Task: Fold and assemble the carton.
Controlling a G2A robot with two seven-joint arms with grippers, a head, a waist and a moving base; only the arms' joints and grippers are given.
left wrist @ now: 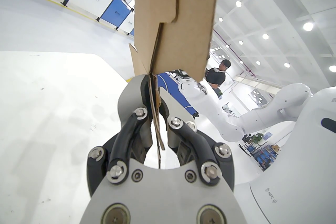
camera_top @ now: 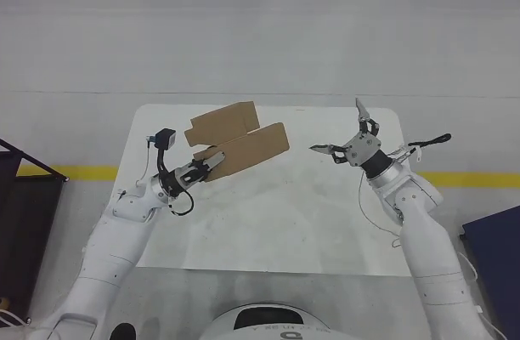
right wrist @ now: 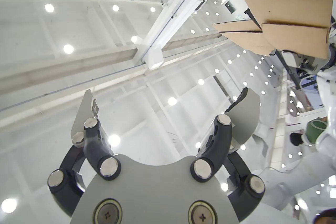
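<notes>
Right now the left gripper [left wrist: 152, 93] is clamping one end of the flattened cardboard carton [camera_top: 239, 140], its pads pinching the doubled board edge-on. It is holding the blank up in the air over the far left part of the white table [camera_top: 268, 229], not resting it there. The carton's long axis is running from that grip out across the table towards the robot's right and slightly away from its body, so the free, slotted end is pointing roughly at the right gripper [camera_top: 336, 126]. That is the relation the next move seems to hang on. The right gripper is hovering near the free end but apart from it, with a plain gap of table showing between them, and the board is lying off to one side of its fingers [right wrist: 245, 101] rather than between them. Those fingers are spread wide and gripping nothing. From above, one is pointing away from the robot and the other back towards the carton. The right forearm is stretching out over the table's far right corner with the wrist tipped upward, while the left arm is reaching forward with its wrist angled towards the middle. To my eye the carton is not yet opened out, and the right arm, being the free one, would have to swing its jaws round onto that loose end before any panel could be pulled open.
</notes>
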